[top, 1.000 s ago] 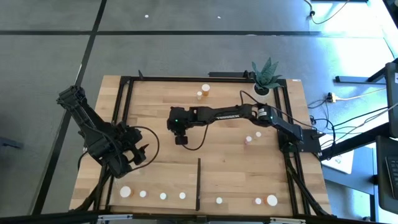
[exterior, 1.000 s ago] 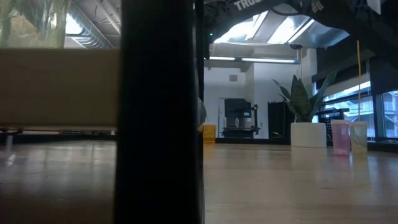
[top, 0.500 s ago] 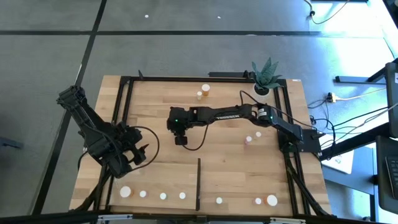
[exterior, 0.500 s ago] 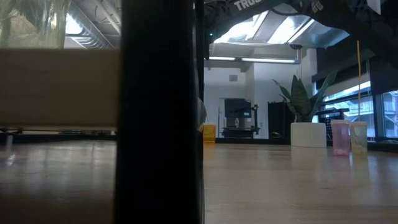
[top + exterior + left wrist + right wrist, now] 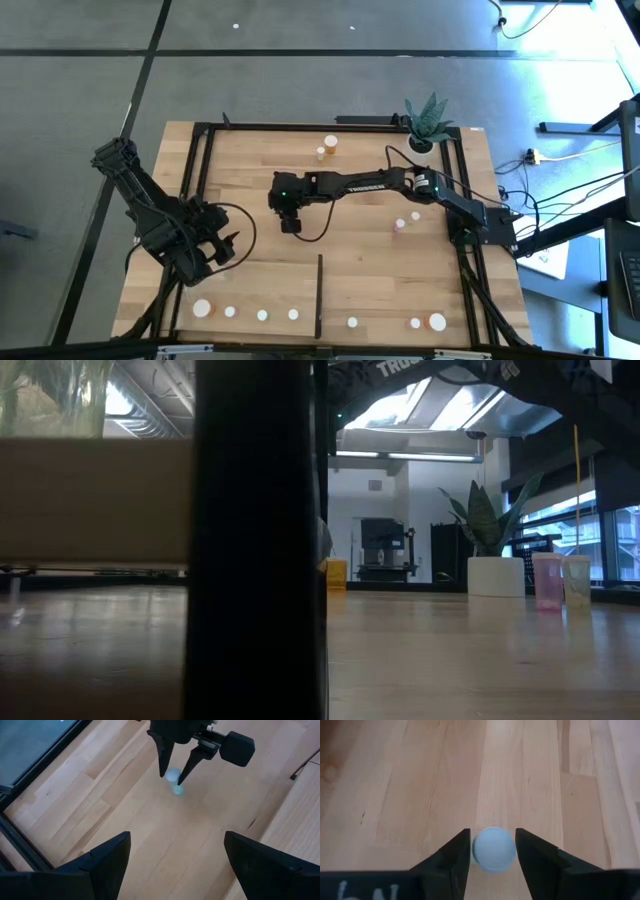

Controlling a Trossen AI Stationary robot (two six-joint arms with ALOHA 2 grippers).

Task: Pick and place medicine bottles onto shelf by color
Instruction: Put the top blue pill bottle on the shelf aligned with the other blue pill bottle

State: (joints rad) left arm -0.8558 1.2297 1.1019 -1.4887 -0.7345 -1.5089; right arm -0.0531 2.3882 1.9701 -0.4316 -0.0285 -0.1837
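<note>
A small green bottle with a round white cap (image 5: 493,849) stands upright on the tabletop at mid-table; the left wrist view also shows the bottle (image 5: 175,782). My right gripper (image 5: 291,226) slants down over it, open. Its fingers (image 5: 457,851) stand close on either side of the cap, with thin gaps. My left gripper (image 5: 228,245) hangs open and empty above the table's left side. The shelf (image 5: 300,815) lies along the near edge with a black upright strip (image 5: 319,292). Bottles stand in rows on both sides of the strip, such as a big orange one (image 5: 202,308).
An orange bottle and a smaller, paler one stand at the far middle. Two small bottles (image 5: 407,220) stand right of centre, under my right arm. A potted spiky plant (image 5: 428,125) sits at the far right corner. Black rails (image 5: 200,160) frame the tabletop.
</note>
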